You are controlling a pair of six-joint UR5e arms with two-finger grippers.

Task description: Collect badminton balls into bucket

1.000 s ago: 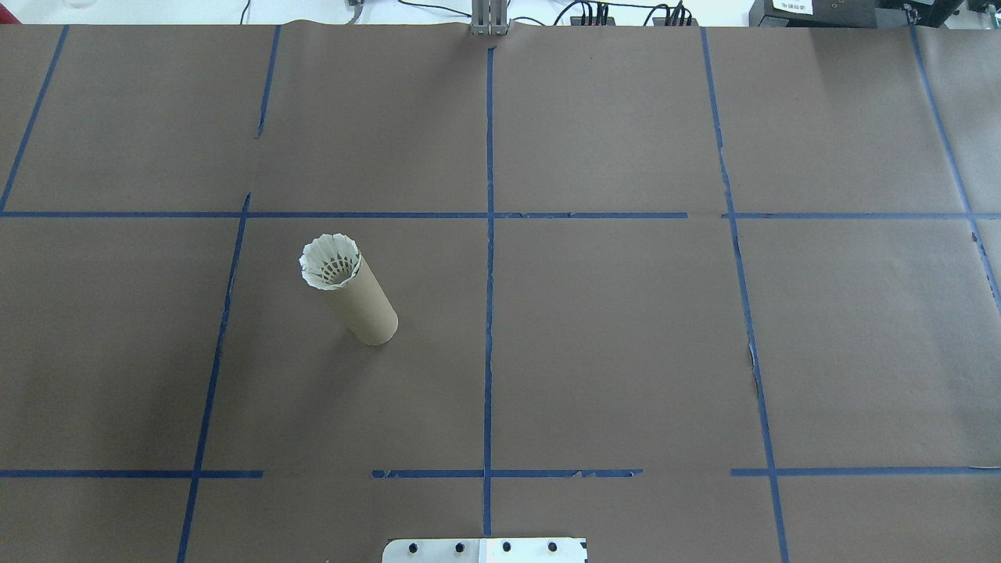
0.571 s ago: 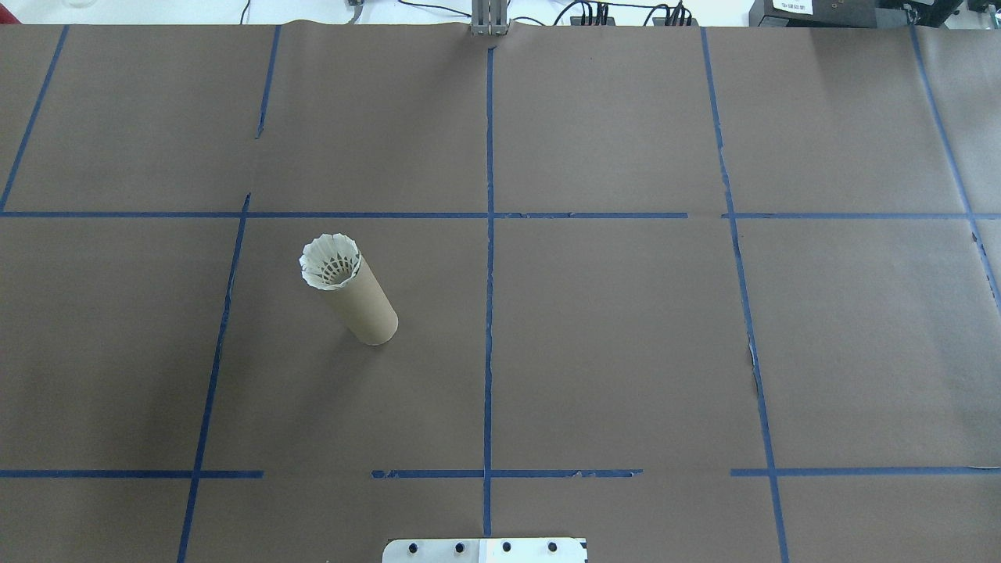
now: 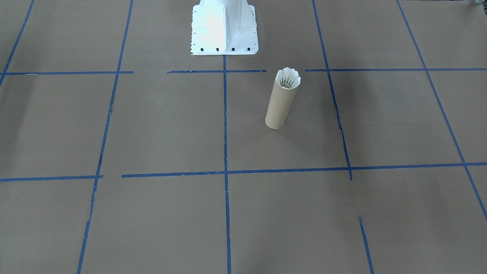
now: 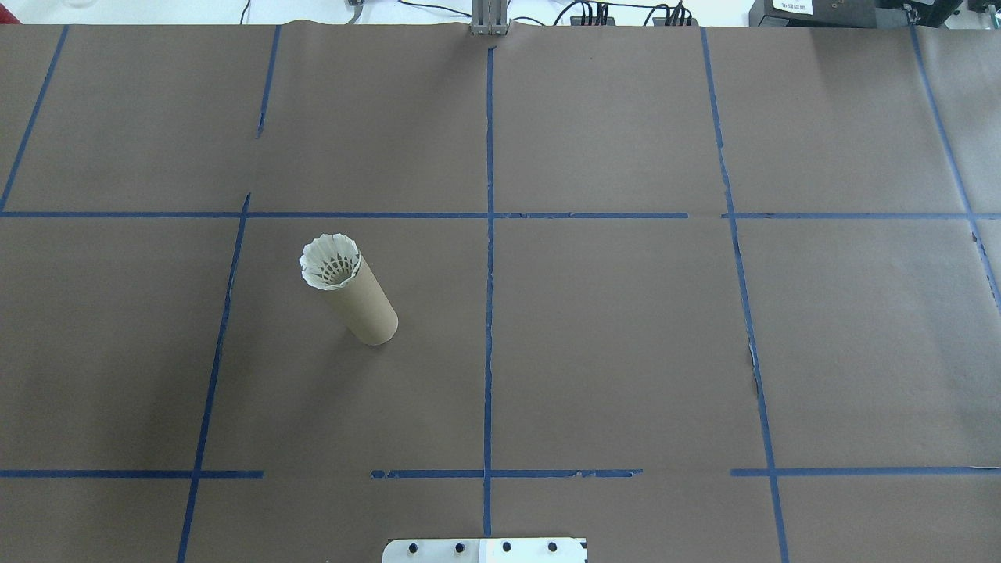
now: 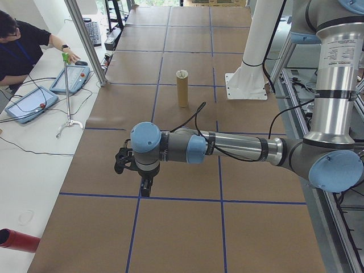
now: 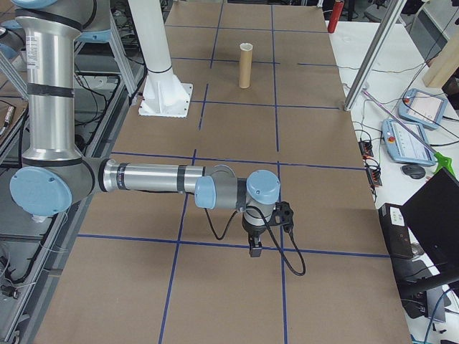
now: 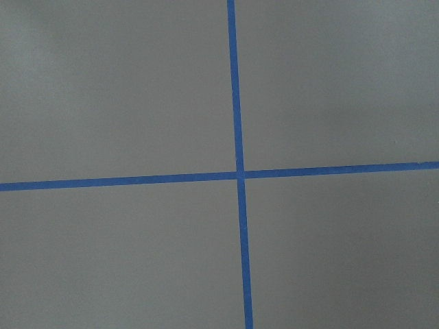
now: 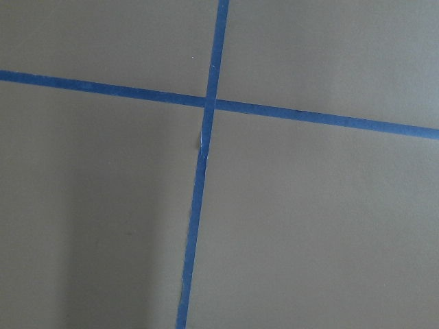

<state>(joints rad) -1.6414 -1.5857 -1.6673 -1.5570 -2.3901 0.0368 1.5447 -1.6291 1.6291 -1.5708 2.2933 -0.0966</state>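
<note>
The left gripper [image 5: 145, 186] hung from the near arm in the exterior left view, pointing down over a crossing of the blue tape lines [image 7: 239, 174] — whether its fingers were spread or pressed together could not be told, since it showed only in that side view. Its wrist camera saw nothing but brown paper and the tape cross beneath it.

Well away from those fingers, farther along the table toward the white metal robot base [image 3: 223, 28], the tall narrow brown cardboard tube [image 4: 361, 301] stood upright on the brown paper-covered table [image 4: 626, 328]. The small white feather shuttlecock [image 4: 331, 262] sat in the tube's mouth, feathers up, its skirt flaring just over the rim; the cork tip was hidden inside. Nothing touched the tube.

The right gripper [image 6: 254, 246] hung well apart from the tube on the other side, also pointing down above a tape crossing. It too showed only in a side view, the exterior right one — so the state of its fingers could not be told.

A person [image 5: 20, 42] sat at the white side bench beyond the left gripper, one hand near a teach pendant [image 5: 71, 78].
</note>
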